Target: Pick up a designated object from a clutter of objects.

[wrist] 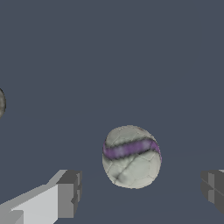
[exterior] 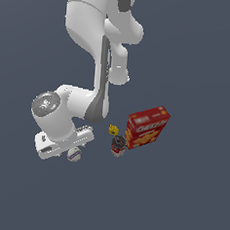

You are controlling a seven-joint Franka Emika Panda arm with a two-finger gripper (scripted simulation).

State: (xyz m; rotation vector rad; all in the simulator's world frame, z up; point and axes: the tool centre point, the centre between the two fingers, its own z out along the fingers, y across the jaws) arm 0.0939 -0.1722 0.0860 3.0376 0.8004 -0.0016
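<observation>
Gripper [wrist: 140,192] spread wide, ball [wrist: 131,156] between the fingers [wrist: 70,192], untouched (purple stripe up). Exterior view: ball [exterior: 74,154] lower left, can [exterior: 118,145] and box [exterior: 147,127] centre-right.

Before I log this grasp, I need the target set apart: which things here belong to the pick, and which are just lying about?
Belongs to the pick:
- small white-grey ball with a purple stripe
- open gripper straddling it

Just lying about:
- red cracker box
- small dark can with red label
- tiny yellow object
</observation>
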